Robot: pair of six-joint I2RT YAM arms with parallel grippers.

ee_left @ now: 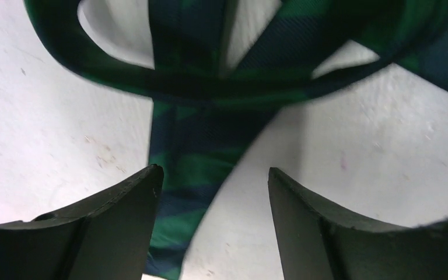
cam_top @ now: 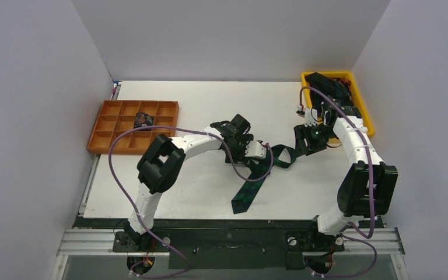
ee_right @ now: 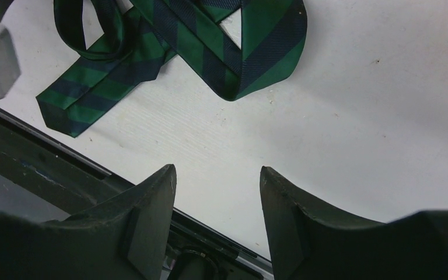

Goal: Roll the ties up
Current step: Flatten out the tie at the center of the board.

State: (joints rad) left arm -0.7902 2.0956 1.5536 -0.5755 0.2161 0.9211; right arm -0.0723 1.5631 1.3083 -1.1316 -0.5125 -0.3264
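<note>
left gripper (ee_left: 213,195): jaws spread, empty; green plaid tie (ee_left: 195,151) just ahead, below.
right gripper (ee_right: 217,195): spread, empty; tie beyond its tips.
advice: pinch the tie's end squarely, then coil tight.

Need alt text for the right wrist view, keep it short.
A green-and-navy striped tie lies loosely looped on the white table, its pointed end near the table's edge. The right arm's jaws stand open and empty at the bottom of the frame.
</note>
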